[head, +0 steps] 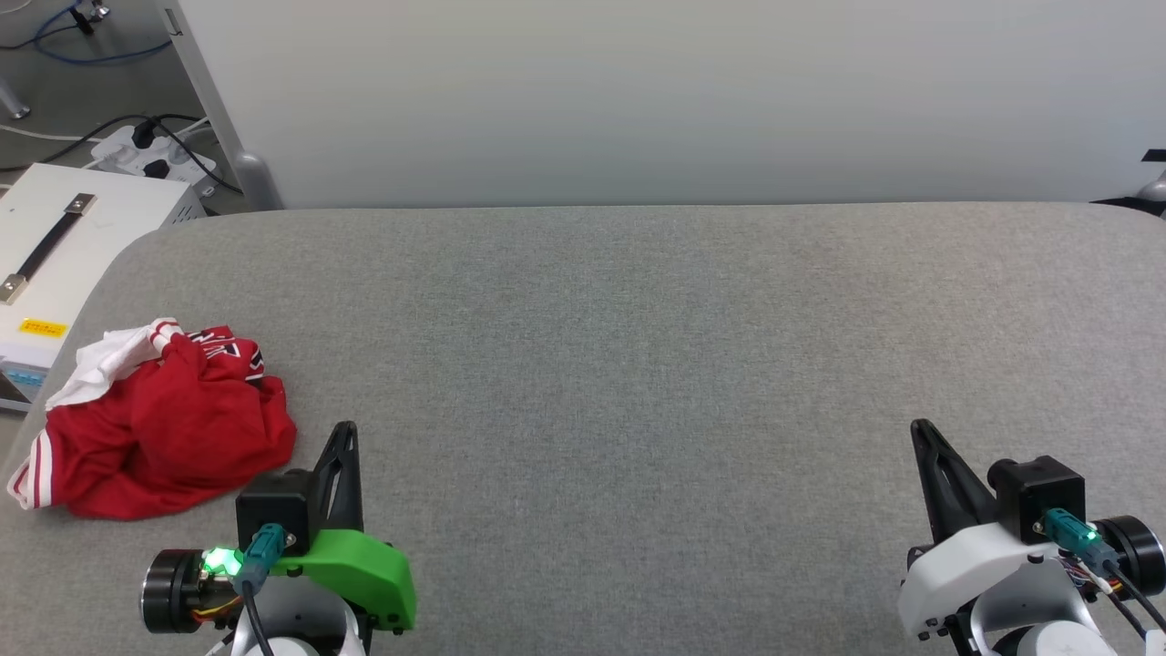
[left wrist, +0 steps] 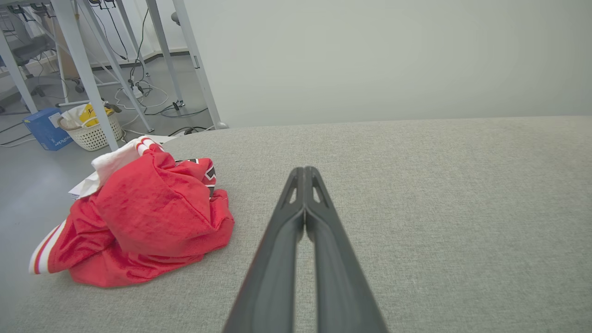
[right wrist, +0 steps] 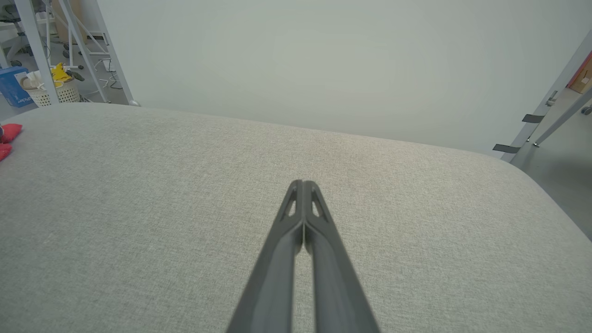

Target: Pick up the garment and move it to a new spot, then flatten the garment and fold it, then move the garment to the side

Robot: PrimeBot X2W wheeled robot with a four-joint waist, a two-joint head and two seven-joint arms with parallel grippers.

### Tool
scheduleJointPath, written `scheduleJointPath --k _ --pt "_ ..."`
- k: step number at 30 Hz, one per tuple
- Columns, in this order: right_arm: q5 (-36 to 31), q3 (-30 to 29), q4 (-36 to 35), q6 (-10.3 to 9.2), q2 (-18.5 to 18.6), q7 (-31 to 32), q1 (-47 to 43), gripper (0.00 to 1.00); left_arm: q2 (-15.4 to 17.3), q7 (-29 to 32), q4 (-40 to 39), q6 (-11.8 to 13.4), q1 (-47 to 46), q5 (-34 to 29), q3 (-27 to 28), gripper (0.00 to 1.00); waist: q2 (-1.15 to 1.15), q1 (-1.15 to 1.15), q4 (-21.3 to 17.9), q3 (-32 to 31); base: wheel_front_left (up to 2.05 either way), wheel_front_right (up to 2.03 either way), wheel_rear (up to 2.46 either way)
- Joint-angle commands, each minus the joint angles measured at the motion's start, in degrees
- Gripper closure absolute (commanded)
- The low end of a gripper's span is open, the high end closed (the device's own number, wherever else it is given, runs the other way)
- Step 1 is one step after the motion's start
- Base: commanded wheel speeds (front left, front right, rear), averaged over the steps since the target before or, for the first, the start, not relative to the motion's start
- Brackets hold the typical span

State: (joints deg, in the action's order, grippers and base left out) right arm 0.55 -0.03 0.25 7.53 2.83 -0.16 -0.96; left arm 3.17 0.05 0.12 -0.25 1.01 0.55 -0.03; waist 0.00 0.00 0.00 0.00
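**First grab: open up, come down from above, keep the heap off the edge**

Both sets of jaws are clenched on nothing. My left gripper (left wrist: 305, 170) and right gripper (right wrist: 303, 183) are each poised over bare grey padded surface (head: 638, 364).

The garment (head: 155, 428) lies as a crumpled red heap to the left of the left jaws, near them but not touching. It sits close to the surface's left edge. Its white sleeve and striped trim are on the side farthest from those jaws, and a scrap of the printed lettering peeks out near the top. It is well apart from the right jaws, showing as a sliver of red at the far left of their view.

I judge the pick-up has not yet begun, so the left arm takes this one.

- I would part the jaws before closing in, not at the cloth.
- I would bring them over the heap and down onto a raised ridge of red fabric. A sideways sweep could shove the bundle toward that near edge.
- A bite on a high fold should let the cloth hang loose (a low hem would likely drag the whole lump).
- I would carry it to the open stretch between the two sets of jaws, where the right can help flatten it.
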Motion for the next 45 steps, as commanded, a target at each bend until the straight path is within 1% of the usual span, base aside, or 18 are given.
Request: scheduleJointPath --k 1,19,20,45 --pt "-0.55 0.03 -0.25 -0.04 0.05 0.16 0.96 1.00 -0.29 -0.05 -0.12 0.25 -1.01 -0.55 0.03 1.00 0.00 0.00 0.00 0.00 0.00 0.00 0.00" --pt "-0.55 0.03 -0.25 -0.04 0.05 0.16 0.96 1.00 -0.29 -0.05 -0.12 0.25 -1.01 -0.55 0.03 1.00 0.00 0.00 0.00 0.00 0.00 0.00 0.00" --pt "0.03 0.01 0.01 0.00 0.00 -0.01 -0.01 0.00 0.01 -0.01 0.00 0.01 0.02 0.02 0.00 0.00 0.00 0.00 0.00 0.00 0.00 0.00 0.00" --pt "3.23 -0.38 -1.57 -0.01 0.00 -2.52 -0.49 0.00 -0.03 -2.55 -1.08 1.56 0.13 1.02 -0.40 0.00 0.00 0.00 0.00 0.24 0.00 0.00 0.00"
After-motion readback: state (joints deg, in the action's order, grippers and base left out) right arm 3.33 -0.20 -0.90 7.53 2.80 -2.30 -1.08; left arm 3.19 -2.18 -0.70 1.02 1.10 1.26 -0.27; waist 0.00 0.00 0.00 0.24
